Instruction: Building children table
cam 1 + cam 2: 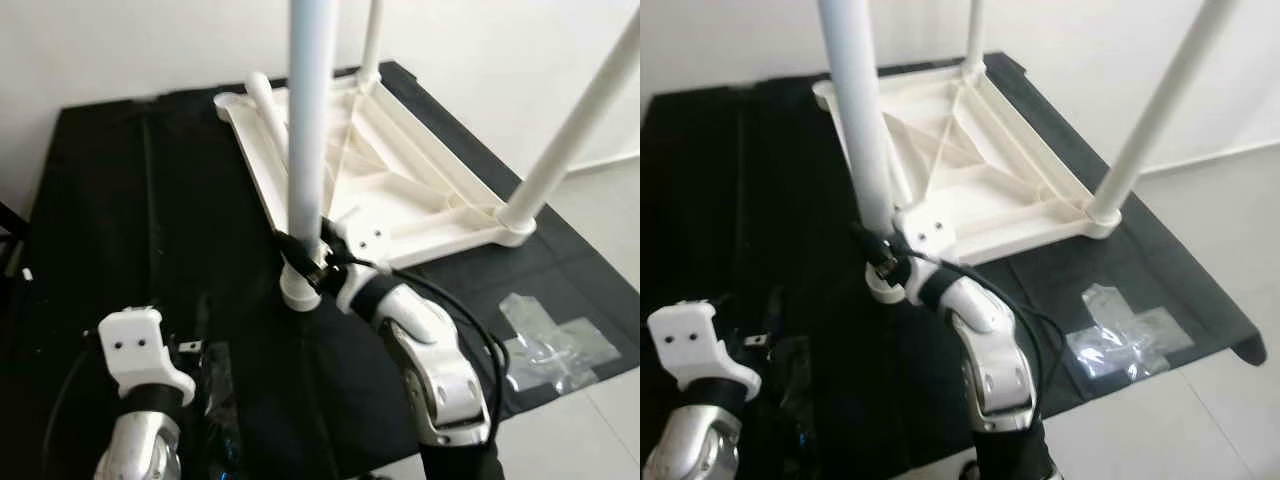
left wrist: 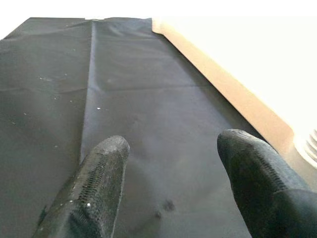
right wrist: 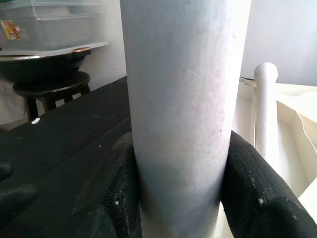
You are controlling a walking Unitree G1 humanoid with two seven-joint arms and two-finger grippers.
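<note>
A white plastic tabletop [image 1: 390,185] lies upside down on a black cloth [image 1: 120,230]. Two white legs stand upright in its far corner [image 1: 372,40] and right corner [image 1: 575,130]. A loose leg [image 1: 270,112] lies along its left rim. My right gripper [image 1: 305,262] is shut on a third upright white leg [image 1: 308,120] near the leg's foot, at the tabletop's near corner; its black fingers [image 3: 252,193] press both sides of the tube [image 3: 183,109]. My left gripper [image 2: 173,163] hovers open over the cloth, left of the tabletop, holding nothing.
Clear plastic bags [image 1: 555,340] lie on the cloth's right front edge, near the pale floor [image 1: 600,200]. A dark stool [image 3: 49,89] and a clear storage box [image 3: 49,25] stand by the wall. Crumpled plastic [image 1: 215,400] lies beside my left arm.
</note>
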